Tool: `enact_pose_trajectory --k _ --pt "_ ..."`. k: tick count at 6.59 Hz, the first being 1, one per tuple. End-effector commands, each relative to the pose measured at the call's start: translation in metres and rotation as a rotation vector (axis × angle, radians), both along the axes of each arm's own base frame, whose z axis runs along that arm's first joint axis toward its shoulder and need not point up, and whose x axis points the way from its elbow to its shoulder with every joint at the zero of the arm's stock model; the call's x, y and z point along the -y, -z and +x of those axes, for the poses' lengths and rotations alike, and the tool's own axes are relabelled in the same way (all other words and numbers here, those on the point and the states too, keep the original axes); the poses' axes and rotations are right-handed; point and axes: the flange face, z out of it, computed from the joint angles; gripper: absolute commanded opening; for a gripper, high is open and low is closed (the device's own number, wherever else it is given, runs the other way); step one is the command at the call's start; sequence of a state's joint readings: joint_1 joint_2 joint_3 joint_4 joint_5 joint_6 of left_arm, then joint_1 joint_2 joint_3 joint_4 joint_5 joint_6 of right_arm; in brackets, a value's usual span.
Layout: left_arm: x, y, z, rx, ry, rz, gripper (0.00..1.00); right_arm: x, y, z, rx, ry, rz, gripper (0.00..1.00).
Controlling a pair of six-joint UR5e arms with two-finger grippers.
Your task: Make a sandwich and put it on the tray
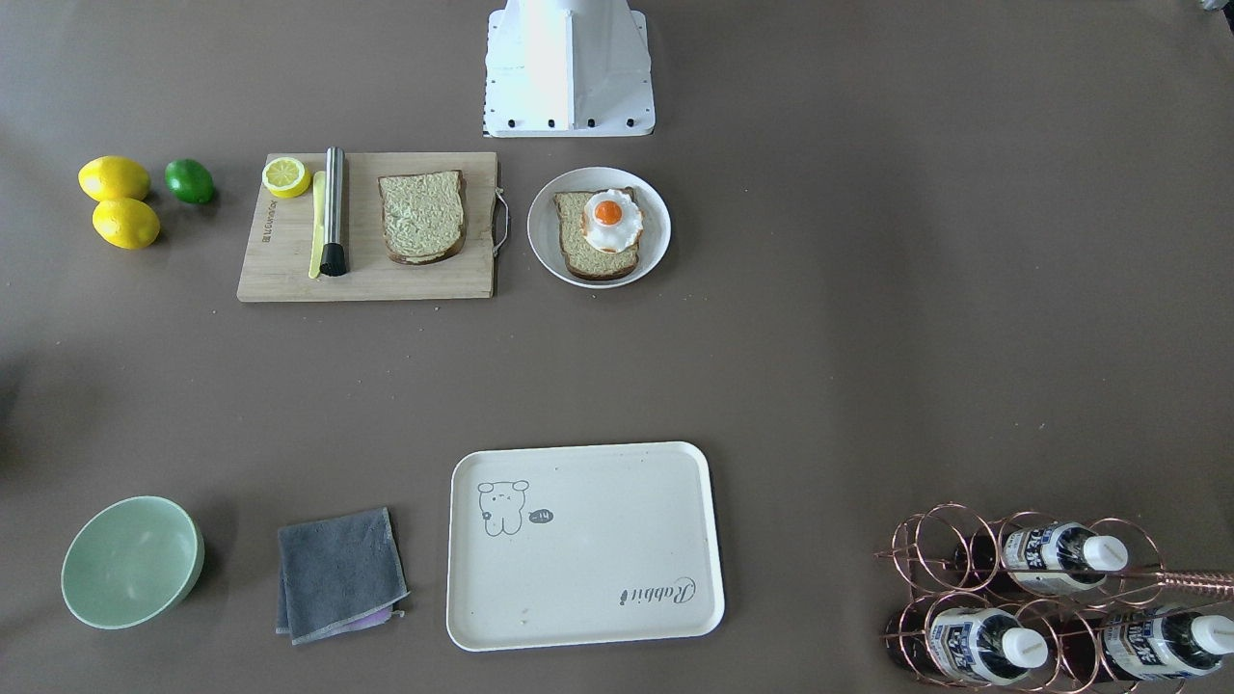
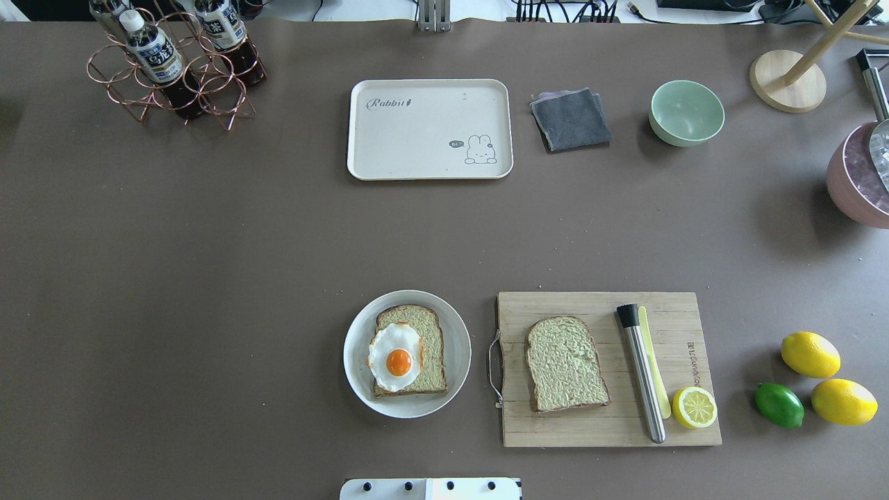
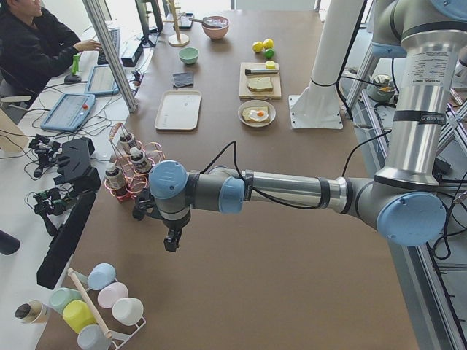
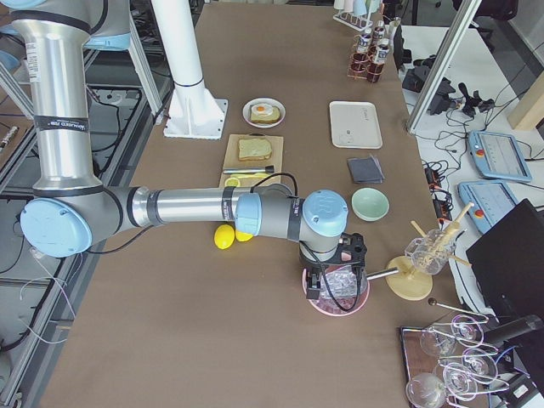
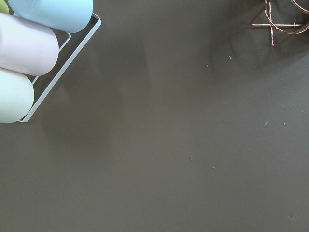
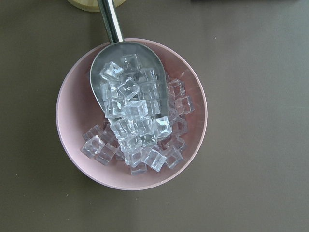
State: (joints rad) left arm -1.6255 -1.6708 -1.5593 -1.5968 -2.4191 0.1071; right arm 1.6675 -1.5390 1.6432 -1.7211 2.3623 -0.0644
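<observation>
One bread slice (image 2: 432, 347) lies on a round white plate (image 2: 458, 333) with the fried egg (image 2: 396, 355) on top. A second bread slice (image 2: 566, 362) lies on the wooden cutting board (image 2: 597, 430). The cream tray (image 2: 430, 128) lies bare at the table's far side. In the front-facing view the same things show: egg (image 1: 611, 220), board slice (image 1: 421, 216), tray (image 1: 583, 545). My left gripper (image 3: 173, 244) hangs over bare table at the left end, far from the food. My right gripper (image 4: 311, 272) hangs over a pink ice bowl (image 4: 338, 299). Both are open.
On the board lie a steel muddler (image 2: 642, 375), a yellow knife and a lemon half (image 2: 694, 407). Two lemons (image 2: 810, 354) and a lime (image 2: 779, 405) lie to its right. A grey cloth (image 2: 571, 119), green bowl (image 2: 686, 112), bottle rack (image 2: 173, 69) and cup rack (image 5: 29, 53) stand around.
</observation>
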Motion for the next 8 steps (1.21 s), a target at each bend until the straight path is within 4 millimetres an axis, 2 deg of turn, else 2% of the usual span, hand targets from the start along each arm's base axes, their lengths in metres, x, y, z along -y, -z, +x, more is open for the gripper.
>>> enact_pose_trajectory --k 1,8 --pt "0.0 0.001 0.0006 0.0 -0.001 0.002 0.97 0.0002 -0.0001 0.0001 -0.002 0.0 0.0 1.0" --pt "0.0004 0.0004 0.0007 -0.002 -0.001 0.017 0.97 0.0002 0.0008 0.0 0.0 0.0 0.002 1.0"
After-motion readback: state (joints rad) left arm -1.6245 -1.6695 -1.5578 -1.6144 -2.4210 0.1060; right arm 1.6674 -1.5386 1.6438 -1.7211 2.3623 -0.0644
